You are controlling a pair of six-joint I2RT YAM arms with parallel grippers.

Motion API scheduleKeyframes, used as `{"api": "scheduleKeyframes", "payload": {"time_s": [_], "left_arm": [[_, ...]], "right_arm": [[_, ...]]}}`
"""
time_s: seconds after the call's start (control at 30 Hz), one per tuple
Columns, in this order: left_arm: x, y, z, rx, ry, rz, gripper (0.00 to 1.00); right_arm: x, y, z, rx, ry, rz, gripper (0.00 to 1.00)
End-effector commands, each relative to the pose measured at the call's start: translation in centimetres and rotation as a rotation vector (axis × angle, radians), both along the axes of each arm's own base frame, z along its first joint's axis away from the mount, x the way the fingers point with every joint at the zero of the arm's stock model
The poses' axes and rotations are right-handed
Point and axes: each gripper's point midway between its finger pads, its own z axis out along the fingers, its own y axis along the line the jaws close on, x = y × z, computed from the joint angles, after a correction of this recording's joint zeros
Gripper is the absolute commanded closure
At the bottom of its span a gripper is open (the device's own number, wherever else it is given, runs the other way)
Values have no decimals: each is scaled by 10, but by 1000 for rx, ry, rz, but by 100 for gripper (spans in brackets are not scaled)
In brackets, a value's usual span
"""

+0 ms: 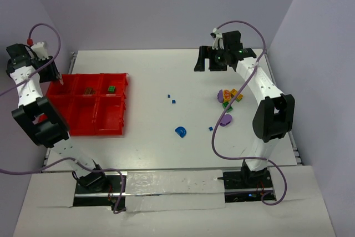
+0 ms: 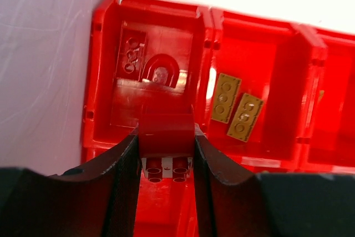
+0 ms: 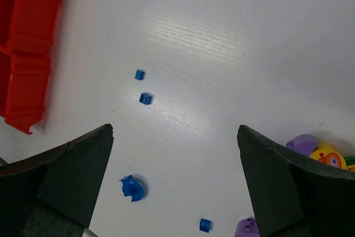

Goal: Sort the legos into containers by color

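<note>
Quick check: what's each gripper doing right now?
Left gripper: closed on a red lego.
Right gripper: open, holding nothing.

Top cam sits high behind the arm bases [image 1: 97, 181], looking down on the whole surface [image 1: 155, 81]. Left wrist cam hangs close over containers [image 2: 206, 31] at 9 o'clock. Right wrist cam, 1 o'clock, higher, looks down; blue legos [image 3: 145, 99] shared with top view.
</note>
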Motion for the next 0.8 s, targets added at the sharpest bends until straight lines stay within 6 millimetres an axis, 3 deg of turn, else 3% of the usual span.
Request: {"api": "scheduleKeyframes", "payload": {"time_s": [0.0,0.37,0.63,0.77], "left_arm": [[9,12,-1,42,10,-7,84],[34,17,-27,22,36,-38,77],[44,10,-39,30,59,-53,46],[44,10,-40,29,62,-52,39]], "right_arm": [[-2,-9,19,-49,-83,-3,0],[2,-12,1,-84,-68,2,0],[7,-17,-8,-117,-59,-3,0],[10,-23,-10,-155,-67,-10,0]]}}
